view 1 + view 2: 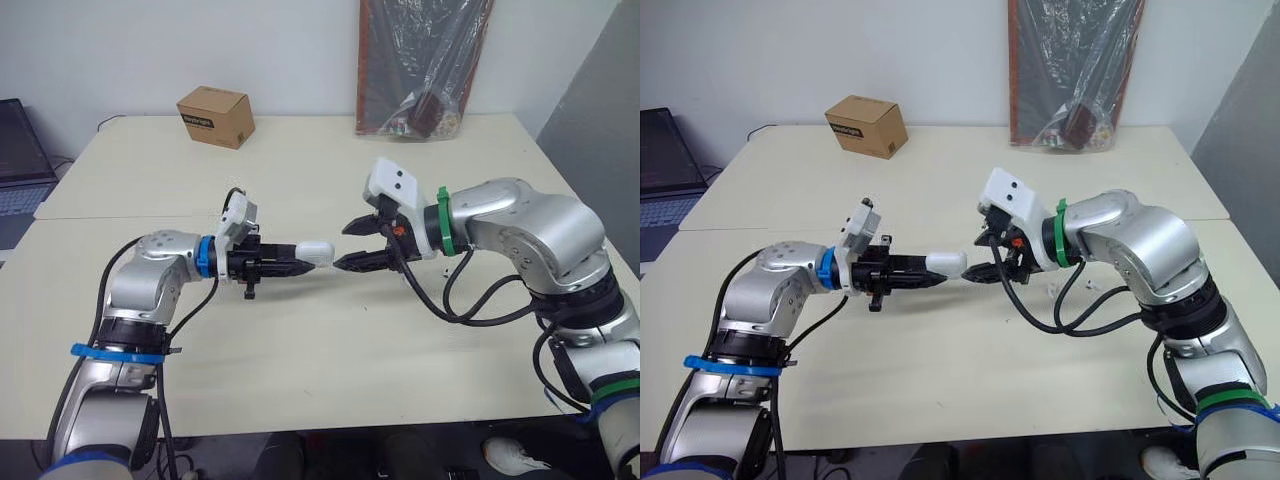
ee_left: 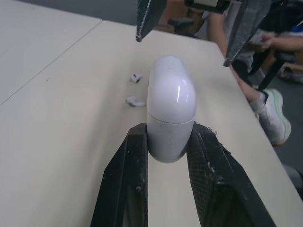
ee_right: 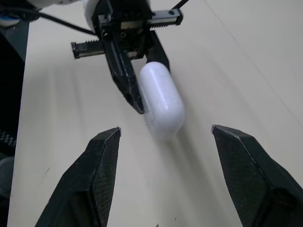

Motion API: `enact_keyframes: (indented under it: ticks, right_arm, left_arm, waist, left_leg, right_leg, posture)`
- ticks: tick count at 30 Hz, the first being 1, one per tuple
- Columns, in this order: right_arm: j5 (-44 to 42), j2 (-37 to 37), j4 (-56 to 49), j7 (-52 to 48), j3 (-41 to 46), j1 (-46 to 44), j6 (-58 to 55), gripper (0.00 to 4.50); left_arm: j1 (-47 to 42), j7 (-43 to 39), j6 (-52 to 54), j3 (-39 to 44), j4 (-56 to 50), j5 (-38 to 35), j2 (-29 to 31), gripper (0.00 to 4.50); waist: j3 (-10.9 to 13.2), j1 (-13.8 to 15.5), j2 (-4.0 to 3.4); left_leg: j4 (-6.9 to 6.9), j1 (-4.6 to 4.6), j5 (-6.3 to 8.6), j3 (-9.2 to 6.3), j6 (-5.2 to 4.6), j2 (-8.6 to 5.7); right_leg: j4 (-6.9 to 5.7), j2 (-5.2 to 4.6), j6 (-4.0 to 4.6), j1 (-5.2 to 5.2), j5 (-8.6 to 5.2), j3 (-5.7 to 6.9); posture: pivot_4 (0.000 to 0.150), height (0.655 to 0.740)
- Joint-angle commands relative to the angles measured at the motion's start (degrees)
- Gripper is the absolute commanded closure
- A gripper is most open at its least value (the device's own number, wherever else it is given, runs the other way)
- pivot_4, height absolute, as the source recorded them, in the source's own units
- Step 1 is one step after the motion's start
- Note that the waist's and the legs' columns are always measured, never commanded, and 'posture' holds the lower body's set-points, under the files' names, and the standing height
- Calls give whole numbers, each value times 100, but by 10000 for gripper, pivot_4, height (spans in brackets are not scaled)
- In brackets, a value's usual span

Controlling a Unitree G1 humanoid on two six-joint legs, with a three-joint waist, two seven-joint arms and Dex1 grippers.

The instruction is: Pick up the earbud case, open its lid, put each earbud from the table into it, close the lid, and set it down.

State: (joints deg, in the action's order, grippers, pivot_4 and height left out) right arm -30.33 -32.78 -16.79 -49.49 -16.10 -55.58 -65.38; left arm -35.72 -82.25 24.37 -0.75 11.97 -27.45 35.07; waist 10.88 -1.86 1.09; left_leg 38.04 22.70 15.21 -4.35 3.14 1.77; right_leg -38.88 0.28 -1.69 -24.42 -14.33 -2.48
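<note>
Two cream-topped tables pushed together: near table point(image 1: 330, 360), far table point(image 1: 310, 160), with a seam running between them.
White wall point(image 1: 290, 45) behind; grey panel point(image 1: 600, 110) at far right.
Brown cardboard box point(image 1: 215, 116), printed label, on the far table's left part.
Dark board in clear plastic wrap point(image 1: 425, 60), leaning on the wall.
Open laptop point(image 1: 20, 165) at left edge.
Dark grey floor point(image 2: 289, 158) beyond the table edge.
Light even and soft.

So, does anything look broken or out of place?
Nothing stands out: the closed earbud case sits straight in the left gripper, the right gripper is open facing it, two earbuds lie on the table.
</note>
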Motion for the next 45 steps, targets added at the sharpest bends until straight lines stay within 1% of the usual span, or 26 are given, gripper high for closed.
enact_keyframes:
  ticks: [1,5,13,26,45]
  right_arm:
    - [-154,91,-268,195,502,153,97,13071]
    - [-224,258,-471,414,668,437,60,13071]
    - [-297,363,-516,784,660,571,-128,13071]
    - [-279,525,-275,1130,714,535,-154,13071]
    - [-190,602,105,1130,733,279,86,13071]
  left_arm:
    - [-115,-168,-38,131,45,-259,-75,37087]
    - [-203,-220,-238,40,256,-222,-311,37087]
    - [-456,-301,-171,2,326,-252,-463,37087]
    - [-382,-368,-183,-61,171,-205,-345,37087]
    - [-109,-436,-180,-57,-20,-255,-224,37087]
  waist:
    - [0,2,0]
    - [0,0,1]
    - [0,-3,1]
    - [0,-5,0]
    - [0,-9,0]
  left_leg:
    - [1,-1,0,-1,0,0]
    - [2,-3,0,0,0,-3]
    - [1,-4,0,-1,0,-3]
    - [0,-5,0,-1,0,-3]
    - [-2,-4,0,-1,0,-2]
  right_leg:
    - [0,0,0,2,0,0]
    - [0,0,0,5,0,-1]
    - [-1,0,0,4,0,-1]
    - [-1,0,0,4,0,-2]
    - [0,0,0,4,0,-2]
  posture:
    - [1500,7400]
    - [1500,7400]
    - [1500,7400]
    - [1500,7400]
    - [1500,7400]
